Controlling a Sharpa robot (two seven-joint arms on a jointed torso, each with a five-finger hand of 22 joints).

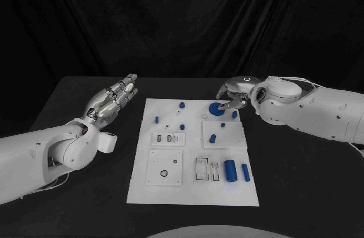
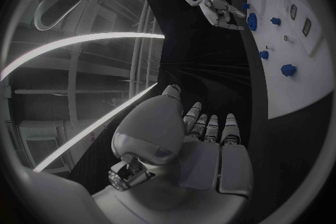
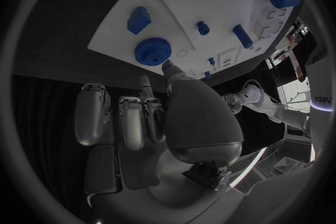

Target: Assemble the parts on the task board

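right hand [image 1: 236, 97] sits at the far right corner of the task board [image 1: 193, 193], fingers [image 3: 148, 102] reaching down to the blue gear [image 3: 153, 51] that lies flat on the board there — whether they touch or grip it i cannot tell. left hand [image 1: 112, 101] hovers off the board's left edge over the black table [image 1: 83, 90], fingers straight and together, holding nothing. two blue cylinders [image 1: 236, 170] lie side by side near the board's right edge — small blue pegs [image 1: 182, 105] stand further up the board
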